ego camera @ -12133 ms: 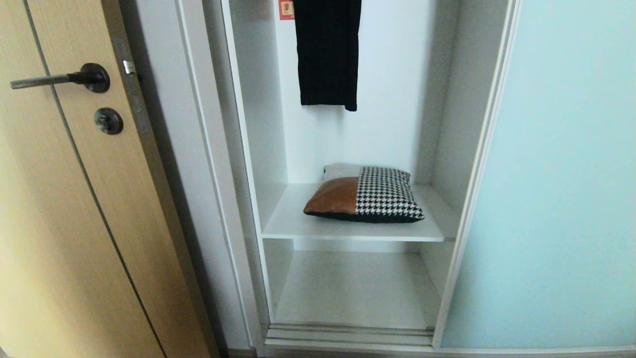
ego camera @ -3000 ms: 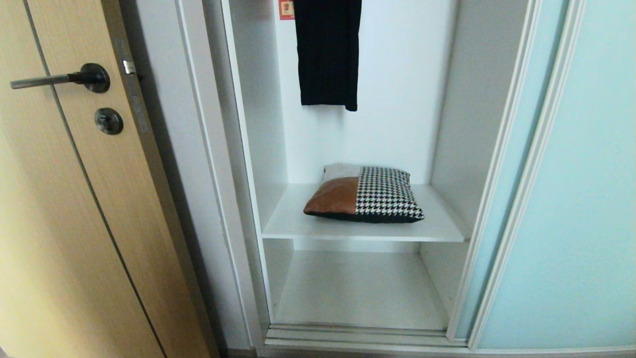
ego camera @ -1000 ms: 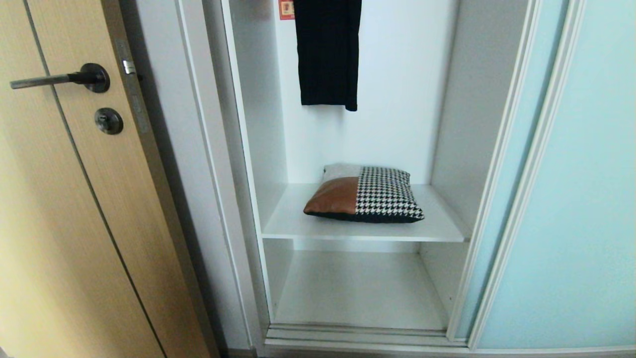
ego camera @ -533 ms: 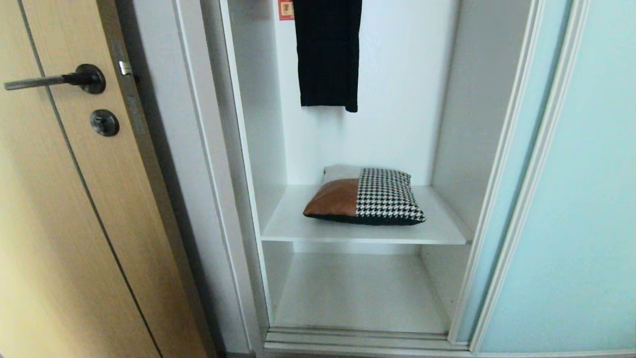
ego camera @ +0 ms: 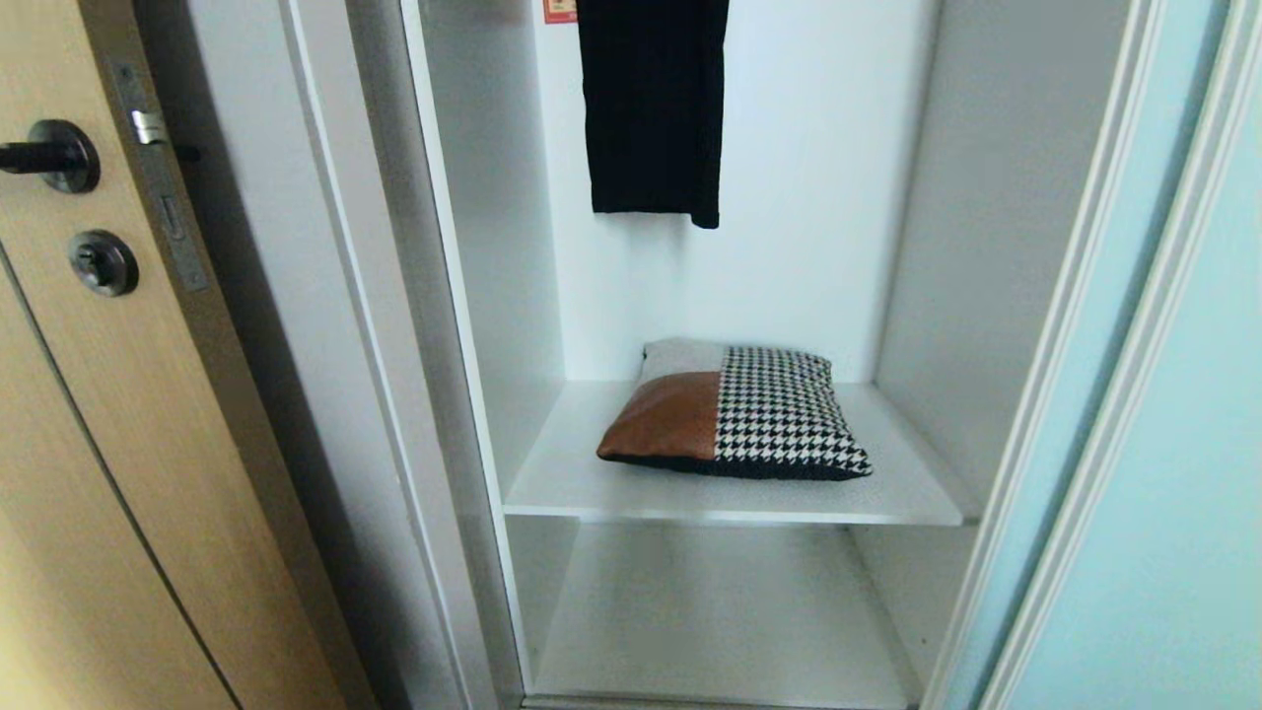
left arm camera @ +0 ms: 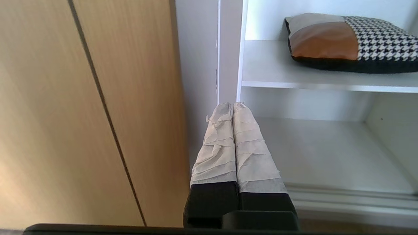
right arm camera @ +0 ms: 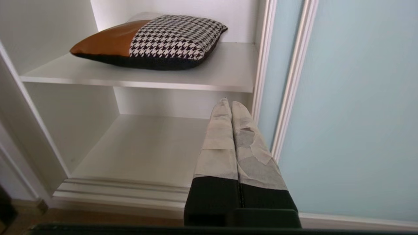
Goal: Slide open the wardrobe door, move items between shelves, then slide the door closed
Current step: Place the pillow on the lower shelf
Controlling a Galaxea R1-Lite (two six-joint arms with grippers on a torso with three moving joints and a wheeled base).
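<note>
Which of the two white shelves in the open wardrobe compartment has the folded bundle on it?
The upper shelf: the folded bundle, rust-brown and houndstooth over black, lies flat on it. The lower shelf beneath it holds nothing in view.

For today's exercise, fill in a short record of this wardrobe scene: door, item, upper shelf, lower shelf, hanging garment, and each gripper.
sliding wardrobe door: slid to the right, compartment open
item: cushion-like bundle, rust-brown, houndstooth and black, lying flat
upper shelf: holds the bundle
lower shelf: nothing seen on it
hanging garment: long black garment above the bundle, not touching it
left gripper: shut, holding nothing, outside the wardrobe
right gripper: shut, holding nothing, outside the wardrobe
</note>
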